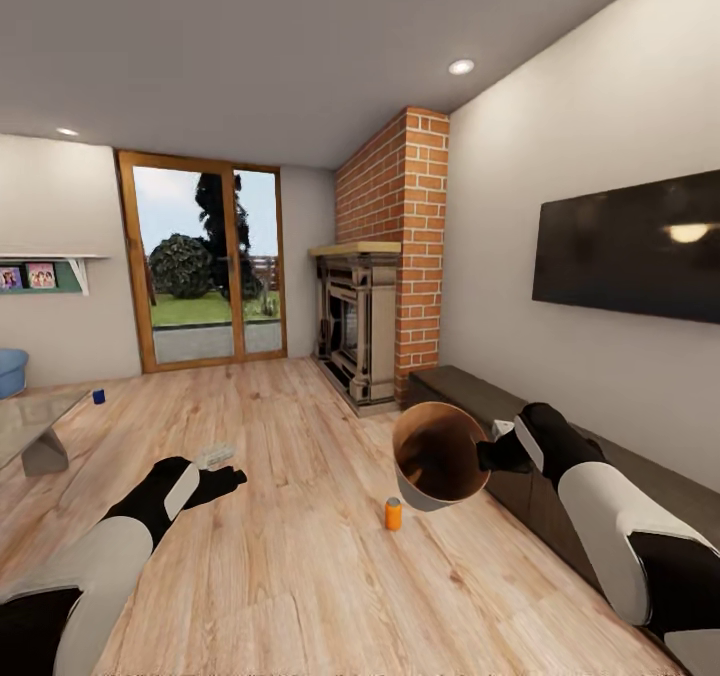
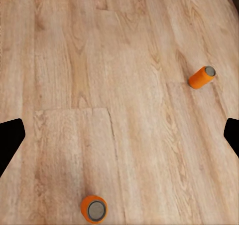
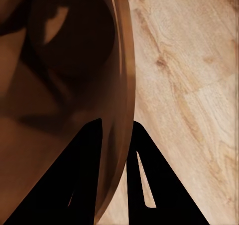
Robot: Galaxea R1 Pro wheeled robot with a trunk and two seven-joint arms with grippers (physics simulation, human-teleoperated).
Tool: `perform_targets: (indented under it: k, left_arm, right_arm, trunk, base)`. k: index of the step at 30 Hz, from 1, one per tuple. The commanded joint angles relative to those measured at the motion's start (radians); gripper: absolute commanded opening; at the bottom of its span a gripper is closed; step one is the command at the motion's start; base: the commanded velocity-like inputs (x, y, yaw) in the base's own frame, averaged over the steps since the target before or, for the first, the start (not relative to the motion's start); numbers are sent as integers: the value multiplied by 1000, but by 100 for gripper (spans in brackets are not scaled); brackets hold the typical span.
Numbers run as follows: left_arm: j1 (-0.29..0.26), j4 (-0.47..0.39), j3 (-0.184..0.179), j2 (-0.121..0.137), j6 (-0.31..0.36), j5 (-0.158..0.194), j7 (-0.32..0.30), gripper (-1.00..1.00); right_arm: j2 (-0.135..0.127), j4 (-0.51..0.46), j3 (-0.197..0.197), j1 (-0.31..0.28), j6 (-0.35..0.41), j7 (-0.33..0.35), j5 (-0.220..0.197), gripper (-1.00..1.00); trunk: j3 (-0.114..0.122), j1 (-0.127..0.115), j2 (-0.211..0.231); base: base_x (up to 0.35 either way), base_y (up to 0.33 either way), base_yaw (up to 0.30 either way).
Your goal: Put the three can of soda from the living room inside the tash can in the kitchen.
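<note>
My right gripper (image 1: pixel 495 453) is shut on the rim of the copper-brown tash can (image 1: pixel 436 453), holding it tilted above the floor with its opening facing me. In the right wrist view the rim passes between the two fingers (image 3: pixel 84 175) of the gripper (image 3: pixel 117 170), and the dark brown inside of the tash can (image 3: pixel 59 60) shows. An orange can of soda (image 1: pixel 393 514) stands on the floor just below it. My left gripper (image 1: pixel 228 476) hovers open over the floor; its view shows two orange cans, one (image 2: pixel 93 210) close and one (image 2: pixel 201 77) farther off. The dark blue can (image 1: pixel 98 396) stands far left.
A glass coffee table (image 1: pixel 30 421) and a blue sofa (image 1: pixel 8 371) sit at the left edge. The brick fireplace (image 1: pixel 385 286) stands ahead, with a low dark cabinet (image 1: pixel 470 396) and black TV (image 1: pixel 630 246) along the right wall. Pale wood floor (image 1: pixel 280 556) spreads between.
</note>
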Motion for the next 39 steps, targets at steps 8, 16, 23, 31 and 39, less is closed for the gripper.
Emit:
perform_targets:
  k: [8,16,23,31,39]
  left_arm:
    - [0,-2,0,-1,-5,0,3,100]
    - [0,-2,-1,-11,-8,0,3,100]
    - [0,-1,-1,-13,-18,0,3,100]
    - [0,-1,-1,-13,-21,0,3,100]
    - [0,-1,-1,-14,-21,0,3,100]
  right_arm:
    - [-1,-1,2,-1,-11,6,-30,-100]
    - [-3,-1,7,-1,-12,6,-30,-100]
    - [-3,-1,8,-1,-12,6,-30,-100]
    - [-3,-1,9,-1,-12,6,-30,-100]
    - [-3,-1,9,-1,-12,6,-30,-100]
  trunk:
    - [-25,31,-56]
    - [-50,61,-112]
    - [-72,88,-161]
    - [-97,119,-217]
    - [-122,150,-273]
  base:
    - [0,0,0]
    - [0,0,0]
    - [0,0,0]
    - [0,0,0]
    - [0,0,0]
